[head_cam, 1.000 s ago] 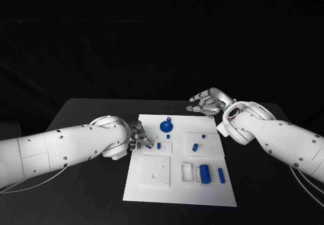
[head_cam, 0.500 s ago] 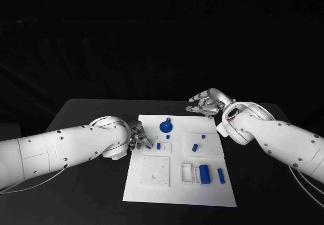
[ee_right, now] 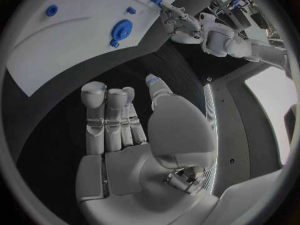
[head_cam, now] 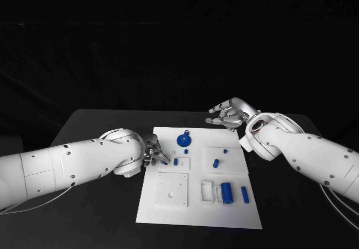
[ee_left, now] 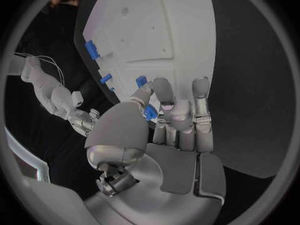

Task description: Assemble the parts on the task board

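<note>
Two hands work the board (head_cam: 198, 207). Head view: the left hand (head_cam: 155, 153) sits at the board's left edge, fingertips at a small blue part (head_cam: 164, 162); the right hand (head_cam: 230, 115) hovers beyond the far corner, fingers apart, empty.

Left wrist view: fingers pinch the part (ee_left: 150, 113); a shallow pinch could drop it.

Right wrist view: open palm over the desk (ee_right: 56, 130).

One white board (head_cam: 201, 215) lies on one black table (head_cam: 97, 124). Seven blue parts (head_cam: 226, 192) sit on the board. Two white arms (head_cam: 67, 163) show, each ending in one silver hand (head_cam: 155, 152).
</note>
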### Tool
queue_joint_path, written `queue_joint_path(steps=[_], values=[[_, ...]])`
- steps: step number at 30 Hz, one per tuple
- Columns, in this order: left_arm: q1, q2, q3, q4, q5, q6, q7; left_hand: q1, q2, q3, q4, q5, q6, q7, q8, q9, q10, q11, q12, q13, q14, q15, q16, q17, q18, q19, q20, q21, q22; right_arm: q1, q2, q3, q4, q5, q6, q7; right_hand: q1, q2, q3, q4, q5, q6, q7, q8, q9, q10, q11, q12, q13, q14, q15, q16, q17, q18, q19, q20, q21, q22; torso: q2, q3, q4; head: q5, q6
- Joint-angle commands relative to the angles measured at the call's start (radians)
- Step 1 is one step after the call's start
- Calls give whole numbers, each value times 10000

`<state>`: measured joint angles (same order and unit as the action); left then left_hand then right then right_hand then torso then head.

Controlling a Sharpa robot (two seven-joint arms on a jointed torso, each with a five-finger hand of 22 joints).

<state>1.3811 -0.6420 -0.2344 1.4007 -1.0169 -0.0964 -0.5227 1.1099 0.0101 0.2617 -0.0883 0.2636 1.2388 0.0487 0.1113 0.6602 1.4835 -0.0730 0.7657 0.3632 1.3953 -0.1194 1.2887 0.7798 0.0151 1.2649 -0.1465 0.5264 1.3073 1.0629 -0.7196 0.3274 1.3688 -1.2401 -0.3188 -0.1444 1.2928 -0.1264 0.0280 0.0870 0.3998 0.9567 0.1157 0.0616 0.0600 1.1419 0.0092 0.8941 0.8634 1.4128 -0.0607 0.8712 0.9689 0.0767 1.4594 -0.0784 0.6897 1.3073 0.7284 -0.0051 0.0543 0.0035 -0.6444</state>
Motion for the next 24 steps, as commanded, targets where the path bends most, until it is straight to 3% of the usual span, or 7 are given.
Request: queue_joint_path(steps=[1, 9, 11, 15, 24], values=[[-102, 87, -59, 93, 101, 445, 159, 4, -108, 23, 38, 98, 1754, -1053, 13, -10, 293, -290, 30, 12, 183, -148, 18, 10, 54, -8, 76, -46, 189, -6, 9, 5, 5, -3, 90, 103, -20, 51, -4, 51, 60, -21, 4, -16, 4, -53, -14, -21, -16, -95, -7, -39, -9, 101, 58, -9, -53, 853, 5, 3, -1, 1, 3], [-102, 91, -58, 82, 113, 482, 170, -173, -239, 36, 147, 234, 1755, -1067, 16, -13, 293, -297, 28, 16, 185, -150, 17, 21, 56, -9, 80, -48, 190, -7, 11, 5, 1, -2, 88, 106, -20, 51, -4, 51, 60, -21, 4, -16, 4, -53, -14, -21, -16, -95, -7, -39, -9, 101, 58, -9, -53, 853, 1, 0, 5, -6, 1], [-102, 92, -58, 75, 114, 482, 168, -89, -240, 132, 63, 393, 1750, -1056, 16, -13, 293, -291, 28, 17, 182, -150, 16, 24, 57, -9, 79, -49, 190, -8, 13, 5, -3, -2, 88, 107, -20, 51, -4, 51, 60, -21, 4, -16, 4, -53, -14, -21, -16, -95, -7, -39, -9, 101, 58, -9, -53, 853, -1, 0, 6, -4, 0], [-102, 89, -57, 62, 115, 478, 157, -2, -182, 413, -175, 1078, 1734, -1028, 13, -14, 294, -274, 29, 18, 176, -144, 6, 13, 68, -14, 82, -41, 195, -10, 14, 5, -8, -2, 85, 109, -20, 51, -4, 51, 60, -21, 4, -16, 4, -53, -14, -21, -16, -95, -7, -39, -9, 101, 58, -9, -53, 853, 3, -1, 6, -7, -2], [-102, 75, -55, 21, 112, 475, 123, -147, -101, 776, -657, 1334, 1706, -1009, 37, 21, 294, -263, 15, -12, 171, -131, -25, -23, 119, -48, 111, 10, 193, -20, 12, 5, -16, 1, 85, 111, -20, 51, -4, 51, 60, -21, 4, -16, 4, -53, -14, -21, -16, -95, -7, -39, -9, 101, 58, -9, -53, 853, 6, -6, 4, -13, -10]])
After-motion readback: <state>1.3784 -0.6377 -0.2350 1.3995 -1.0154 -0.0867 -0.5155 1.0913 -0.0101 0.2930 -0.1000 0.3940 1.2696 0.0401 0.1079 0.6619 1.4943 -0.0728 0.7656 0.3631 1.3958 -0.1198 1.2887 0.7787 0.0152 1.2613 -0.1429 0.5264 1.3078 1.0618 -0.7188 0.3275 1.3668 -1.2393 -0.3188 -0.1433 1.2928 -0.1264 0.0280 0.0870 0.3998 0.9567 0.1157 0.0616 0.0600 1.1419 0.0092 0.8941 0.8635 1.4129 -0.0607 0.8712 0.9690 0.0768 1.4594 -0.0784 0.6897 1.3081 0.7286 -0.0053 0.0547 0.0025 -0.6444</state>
